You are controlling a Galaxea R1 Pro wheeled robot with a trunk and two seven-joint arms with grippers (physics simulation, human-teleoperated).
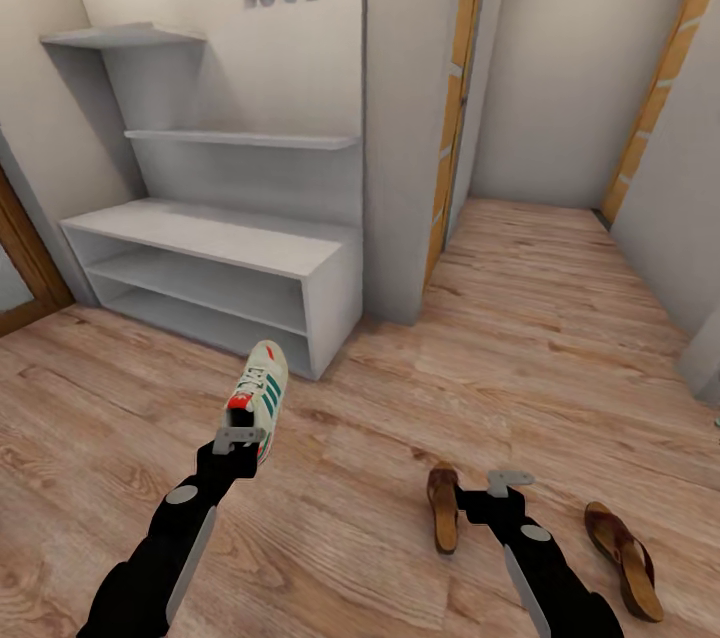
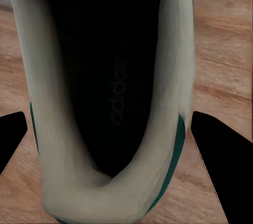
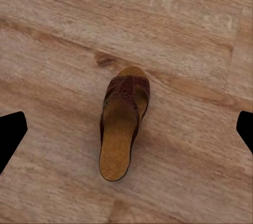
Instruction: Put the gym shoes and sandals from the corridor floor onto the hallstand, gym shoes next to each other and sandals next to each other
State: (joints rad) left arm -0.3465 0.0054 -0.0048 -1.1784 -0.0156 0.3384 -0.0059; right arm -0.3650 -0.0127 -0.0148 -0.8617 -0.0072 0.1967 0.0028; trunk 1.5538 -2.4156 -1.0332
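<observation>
Holding a gym shoe [image 1: 261, 398] by its heel, left gripper [image 1: 238, 438] jaws pinching it, hallstand [image 1: 215, 278] shelves beyond bare, right gripper [image 1: 508, 484] jaws spread above a sandal [image 3: 122, 123], second sandal [image 1: 623, 558] on the corridor floor [image 1: 540, 338].

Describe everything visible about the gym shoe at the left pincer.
The gym shoe is a white lace-up sneaker with green side stripes, a red-orange tongue patch and white laces. Its toe points toward the hallstand. The left pincer sits at its heel end; it grips the shoe and holds the sole off the floor. The left wrist view looks into its dark opening, with a faint adidas mark on the insole and pale padded collar.
</observation>
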